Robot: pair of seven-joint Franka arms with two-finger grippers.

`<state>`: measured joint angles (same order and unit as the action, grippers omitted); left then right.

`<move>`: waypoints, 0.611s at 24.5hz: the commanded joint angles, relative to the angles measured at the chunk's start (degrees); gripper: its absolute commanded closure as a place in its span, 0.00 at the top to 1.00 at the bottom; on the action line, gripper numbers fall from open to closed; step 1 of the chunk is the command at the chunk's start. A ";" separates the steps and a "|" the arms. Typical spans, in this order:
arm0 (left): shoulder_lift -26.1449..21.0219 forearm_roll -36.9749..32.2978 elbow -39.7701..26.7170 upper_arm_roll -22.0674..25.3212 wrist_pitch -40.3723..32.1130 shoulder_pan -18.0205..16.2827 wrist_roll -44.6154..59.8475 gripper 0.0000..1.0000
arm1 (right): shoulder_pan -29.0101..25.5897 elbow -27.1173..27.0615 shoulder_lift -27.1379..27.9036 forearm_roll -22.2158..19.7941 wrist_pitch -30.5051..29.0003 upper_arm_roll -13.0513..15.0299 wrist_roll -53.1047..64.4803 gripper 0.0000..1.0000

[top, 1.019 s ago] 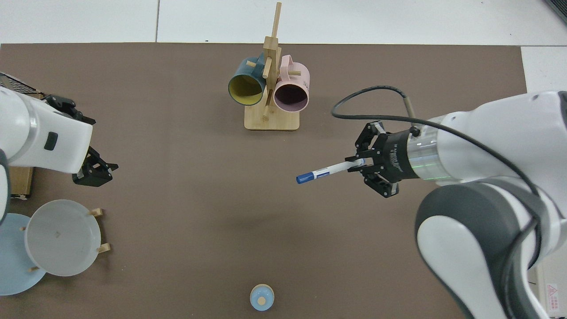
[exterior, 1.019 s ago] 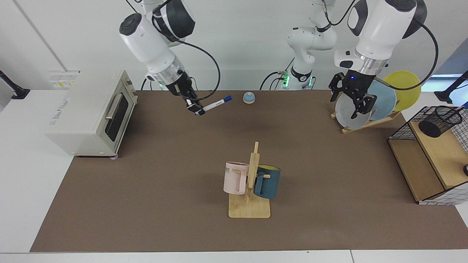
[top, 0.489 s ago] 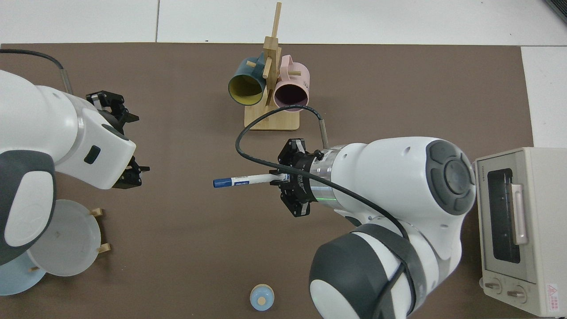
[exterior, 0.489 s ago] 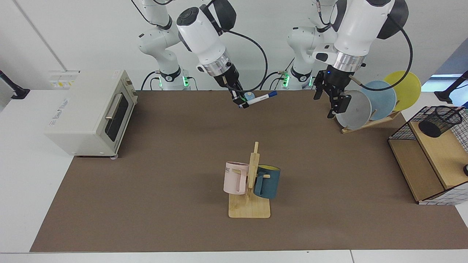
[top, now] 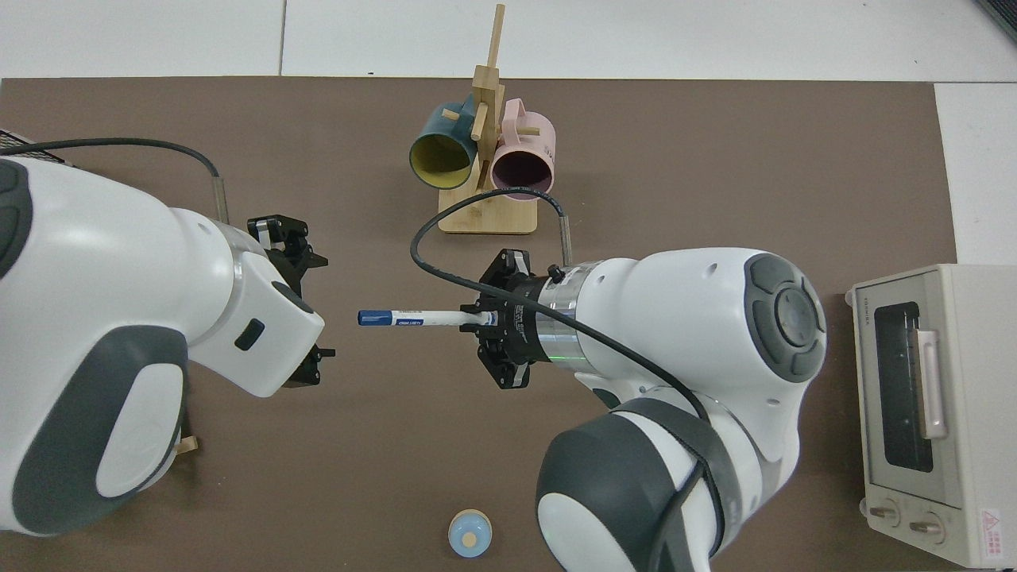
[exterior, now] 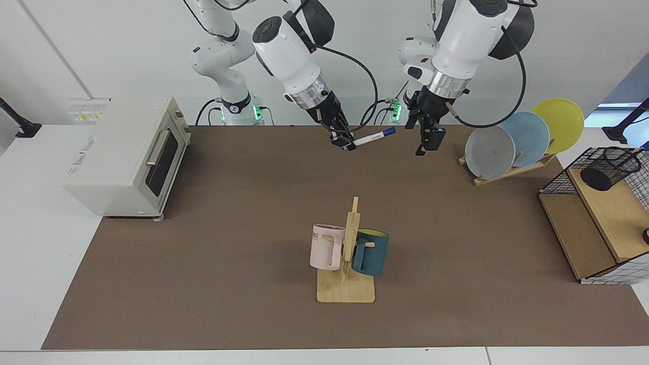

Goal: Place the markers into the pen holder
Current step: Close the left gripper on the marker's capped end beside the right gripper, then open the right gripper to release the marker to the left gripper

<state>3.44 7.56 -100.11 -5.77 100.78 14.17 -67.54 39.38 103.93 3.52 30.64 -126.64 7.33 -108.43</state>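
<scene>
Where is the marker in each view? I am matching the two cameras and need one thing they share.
Facing view: the marker is above the table's far middle, held at its tail by the right gripper, blue cap towards the open left gripper.
Top view: the marker is at centre, cap towards the picture's left.
Shared landmark: the mug rack.

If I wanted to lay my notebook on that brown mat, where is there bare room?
Bare mat runs between the toaster oven and the mug stand, and between that stand and the shelf box. It is crowded at the far edge, where the right gripper holds the marker out toward the open left gripper, beside the plate rack.
</scene>
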 commanded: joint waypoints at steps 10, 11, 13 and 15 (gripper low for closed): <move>3.59 -0.18 -3.69 -5.39 2.84 0.94 5.40 0.98 | 0.70 -0.92 1.05 2.67 -1.24 0.31 -1.79 0.00; 3.59 -0.18 -3.69 -5.83 2.93 0.94 5.66 0.98 | 0.70 -0.83 1.05 2.58 -1.24 0.31 -1.79 0.00; 3.59 -0.18 -3.69 -6.01 3.81 0.94 5.67 0.93 | 0.70 -0.83 1.05 2.58 -1.24 0.31 -1.79 0.00; 3.41 -0.18 -3.69 -6.09 4.34 0.94 5.67 0.77 | 0.70 -0.83 1.05 2.50 -1.15 0.31 -1.79 0.00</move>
<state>5.41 7.55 -101.67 -11.85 102.60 14.74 -62.75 39.53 103.91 3.81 32.31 -126.68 7.34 -108.73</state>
